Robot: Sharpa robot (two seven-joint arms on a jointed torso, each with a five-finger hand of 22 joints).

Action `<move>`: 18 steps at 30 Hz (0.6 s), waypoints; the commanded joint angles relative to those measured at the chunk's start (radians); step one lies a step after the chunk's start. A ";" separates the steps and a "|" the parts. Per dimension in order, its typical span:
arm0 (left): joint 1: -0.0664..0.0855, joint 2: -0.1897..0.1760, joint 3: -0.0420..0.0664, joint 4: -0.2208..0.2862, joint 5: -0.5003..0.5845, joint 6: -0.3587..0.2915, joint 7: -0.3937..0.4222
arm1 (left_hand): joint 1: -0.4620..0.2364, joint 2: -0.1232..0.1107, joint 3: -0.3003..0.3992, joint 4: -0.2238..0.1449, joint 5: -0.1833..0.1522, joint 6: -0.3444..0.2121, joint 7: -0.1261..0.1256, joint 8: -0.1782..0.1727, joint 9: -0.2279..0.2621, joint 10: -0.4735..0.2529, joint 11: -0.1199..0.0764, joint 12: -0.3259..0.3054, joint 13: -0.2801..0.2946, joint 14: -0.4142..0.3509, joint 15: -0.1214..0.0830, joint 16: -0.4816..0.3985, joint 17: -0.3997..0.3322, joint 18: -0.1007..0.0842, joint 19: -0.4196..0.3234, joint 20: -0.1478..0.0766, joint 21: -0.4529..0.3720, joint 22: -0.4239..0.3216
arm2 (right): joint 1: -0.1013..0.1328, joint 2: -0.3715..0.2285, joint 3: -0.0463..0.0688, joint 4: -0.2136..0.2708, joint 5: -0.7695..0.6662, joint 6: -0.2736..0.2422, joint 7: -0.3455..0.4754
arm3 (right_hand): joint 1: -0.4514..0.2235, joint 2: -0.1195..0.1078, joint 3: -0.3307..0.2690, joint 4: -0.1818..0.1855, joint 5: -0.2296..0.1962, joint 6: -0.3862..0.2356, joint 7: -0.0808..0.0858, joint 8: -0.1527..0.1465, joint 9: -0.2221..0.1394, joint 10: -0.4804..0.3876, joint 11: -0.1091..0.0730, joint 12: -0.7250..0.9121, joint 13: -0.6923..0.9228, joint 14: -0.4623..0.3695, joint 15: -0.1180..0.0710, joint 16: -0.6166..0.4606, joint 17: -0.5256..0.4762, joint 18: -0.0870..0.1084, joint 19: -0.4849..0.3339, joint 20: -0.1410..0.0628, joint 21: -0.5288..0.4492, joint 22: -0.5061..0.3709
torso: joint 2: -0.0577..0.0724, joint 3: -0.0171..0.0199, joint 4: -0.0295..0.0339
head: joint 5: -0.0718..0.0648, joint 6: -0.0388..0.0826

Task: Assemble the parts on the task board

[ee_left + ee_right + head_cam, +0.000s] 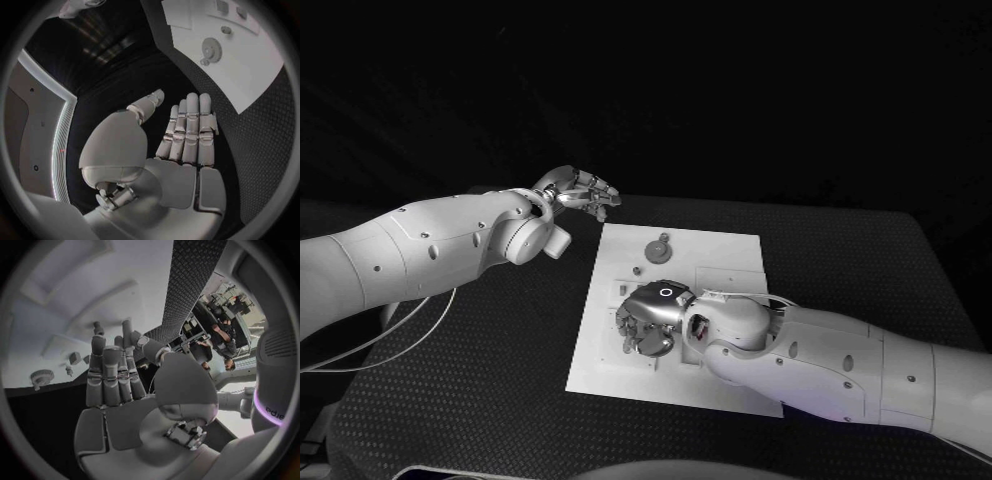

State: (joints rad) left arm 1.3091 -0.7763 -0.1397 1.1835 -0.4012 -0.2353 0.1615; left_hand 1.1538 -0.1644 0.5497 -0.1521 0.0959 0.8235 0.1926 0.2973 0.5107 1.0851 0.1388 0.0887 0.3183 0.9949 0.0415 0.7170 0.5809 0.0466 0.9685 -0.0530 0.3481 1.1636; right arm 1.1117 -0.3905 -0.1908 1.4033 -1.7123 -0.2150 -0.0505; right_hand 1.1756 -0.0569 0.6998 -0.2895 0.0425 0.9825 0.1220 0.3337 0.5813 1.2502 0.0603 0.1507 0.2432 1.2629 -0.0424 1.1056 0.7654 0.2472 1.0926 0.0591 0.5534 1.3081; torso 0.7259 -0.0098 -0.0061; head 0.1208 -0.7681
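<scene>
Over the middle of the white task board [733, 250] on the black table [473, 400], the right hand [651, 320] hovered, fingers extended, most likely holding something. A gear-like part [658, 248] lay beyond it. The left hand [578, 190] hung spread beside the board's far corner.

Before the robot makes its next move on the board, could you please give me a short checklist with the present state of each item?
1. Left hand empty and held off the task board, beyond its far left corner: ok.
2. Right hand over the board's near half: ok.
3. Right hand holds a part: most likely, though its fingers face down in the head view.
4. Gear part lies free on the board's far half: ok.
5. Board lies flat on the table: ok.
</scene>
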 commanded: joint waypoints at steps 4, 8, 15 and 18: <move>0.001 0.000 0.000 0.003 0.005 0.012 0.013 | -0.004 0.002 0.001 0.006 0.004 -0.008 0.001 0.005 -0.002 0.000 0.002 0.005 0.000 0.005 -0.001 -0.004 0.002 0.011 0.003 -0.005 -0.006 0.001 | -0.002 -0.004 -0.005 -0.002 -0.013 0.031 -0.004 | 0.002 0.006 0.007 -0.001 0.005 0.009 -0.001 0.004 0.001 0.007 0.001 0.002 0.005 0.000 -0.008 0.003 -0.001 0.015 0.003 0.000 0.005 0.021 | 0.000 -0.0001 -0.0005 | 0.001 -0.002; 0.001 0.000 0.000 0.002 0.005 0.011 0.013 | -0.004 0.002 0.001 0.006 0.004 -0.008 0.001 0.006 -0.002 0.000 0.002 0.005 0.000 0.005 -0.001 -0.005 0.002 0.011 0.003 -0.005 -0.006 0.001 | -0.002 -0.003 -0.006 0.002 -0.013 0.042 -0.001 | 0.002 0.006 0.007 -0.002 0.005 0.009 -0.001 0.004 0.001 0.007 0.001 0.002 0.005 0.000 -0.008 0.003 -0.001 0.015 0.003 0.000 0.006 0.021 | 0.000 0.0000 -0.0005 | 0.002 -0.003; 0.001 0.000 0.000 0.001 0.005 0.013 0.013 | -0.004 0.002 0.001 0.006 0.004 -0.008 0.001 0.006 -0.002 -0.001 0.002 0.005 0.000 0.005 -0.001 -0.005 0.003 0.011 0.003 -0.005 -0.006 0.001 | -0.002 -0.006 -0.007 0.008 -0.011 0.044 0.001 | 0.002 0.007 0.007 -0.002 0.005 0.009 -0.001 0.005 0.002 0.008 0.001 0.002 0.006 0.000 -0.008 0.004 -0.001 0.015 0.003 0.000 0.006 0.022 | 0.000 0.0004 0.0003 | 0.000 -0.004; 0.001 0.000 0.000 0.001 0.005 0.012 0.013 | -0.004 0.003 0.001 0.006 0.004 -0.009 0.001 0.006 -0.002 -0.001 0.002 0.005 0.000 0.005 -0.001 -0.005 0.003 0.011 0.003 -0.005 -0.006 0.002 | -0.002 -0.006 -0.007 0.008 -0.011 0.043 0.001 | 0.002 0.007 0.007 -0.002 0.005 0.010 -0.001 0.005 0.002 0.008 0.001 0.002 0.006 0.000 -0.008 0.004 -0.001 0.015 0.002 0.000 0.006 0.022 | 0.000 0.0007 0.0001 | 0.000 -0.004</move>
State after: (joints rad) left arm 1.3091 -0.7769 -0.1399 1.1833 -0.4009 -0.2349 0.1615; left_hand 1.1538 -0.1644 0.5497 -0.1521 0.0960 0.8235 0.1926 0.2973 0.5099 1.0851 0.1388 0.0887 0.3184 0.9949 0.0415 0.7170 0.5826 0.0467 0.9685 -0.0529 0.3482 1.1638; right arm 1.1114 -0.3955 -0.1964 1.4087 -1.7139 -0.1946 -0.0509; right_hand 1.1757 -0.0569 0.7022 -0.2930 0.0432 0.9852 0.1193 0.3317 0.5824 1.2510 0.0642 0.1501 0.2489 1.2631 -0.0417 1.1056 0.7654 0.2474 1.0925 0.0593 0.5534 1.3079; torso 0.7261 -0.0098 -0.0059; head 0.1215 -0.7715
